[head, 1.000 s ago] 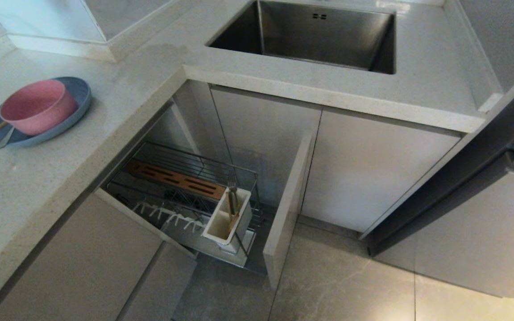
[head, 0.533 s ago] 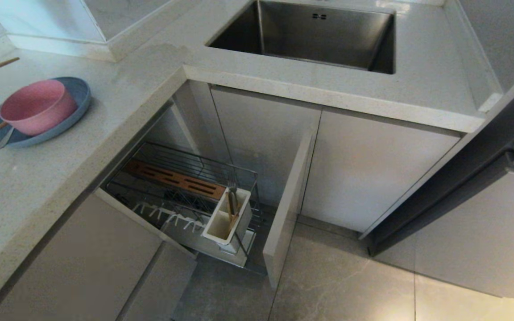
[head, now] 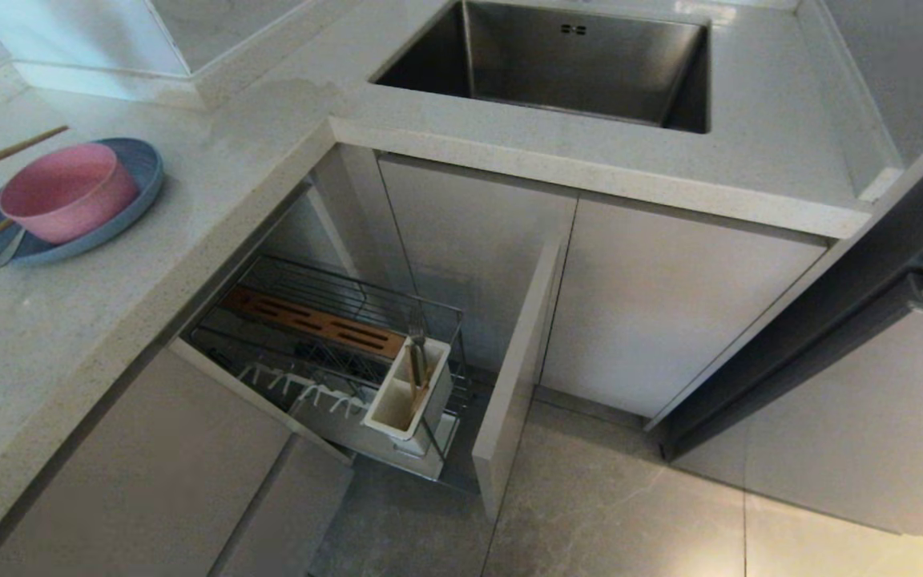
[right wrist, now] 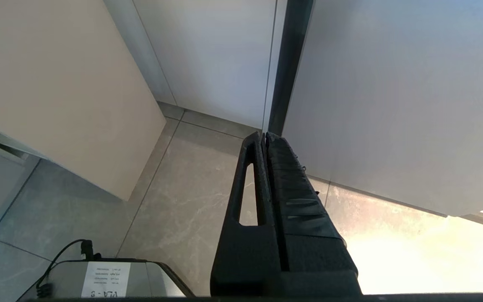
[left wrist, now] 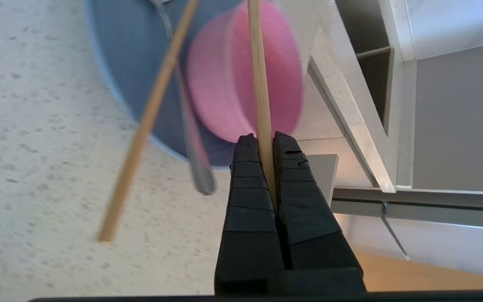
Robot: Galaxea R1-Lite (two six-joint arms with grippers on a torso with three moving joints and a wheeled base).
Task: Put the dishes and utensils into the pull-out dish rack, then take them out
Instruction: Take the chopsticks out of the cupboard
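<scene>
One chopstick is up; the plate is your target.
Your left gripper (left wrist: 265,140) pinches a chopstick (left wrist: 258,79) above the plate (head: 141,172) near the counter's left edge; lower it onto the plate. Right gripper (right wrist: 264,140), pressed together, idles.

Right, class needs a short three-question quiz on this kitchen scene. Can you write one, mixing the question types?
1. True or false: the left gripper is shut on a chopstick.
2. Where does the bowl sit? A in the sink; B on the plate; C in the rack.
3. Fill in: the fork stands in the utensil ___ of the rack.

Key: 1 true; 2 B; 3 box.
</scene>
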